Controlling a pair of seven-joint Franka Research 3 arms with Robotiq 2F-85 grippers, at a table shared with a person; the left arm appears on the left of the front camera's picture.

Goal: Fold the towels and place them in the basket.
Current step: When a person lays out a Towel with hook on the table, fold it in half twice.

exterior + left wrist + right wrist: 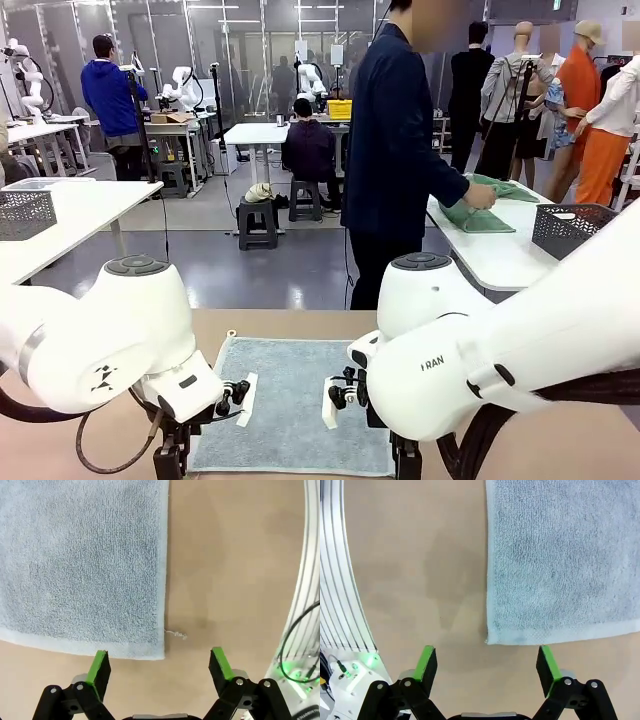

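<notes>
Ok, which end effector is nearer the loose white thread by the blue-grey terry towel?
Left. The left end effector hovers just short of the thread; the right end effector hovers at the towel's other corner.

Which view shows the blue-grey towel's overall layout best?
The front view: the towel lies spread flat, with most of its outline visible. The wrist views each show one near corner close up, just ahead of the open left gripper and the open right gripper.

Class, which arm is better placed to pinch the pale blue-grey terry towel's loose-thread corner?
Left: the left end effector, open, frames the pale blue-grey terry towel's threaded corner; the right end effector frames another corner.
</notes>
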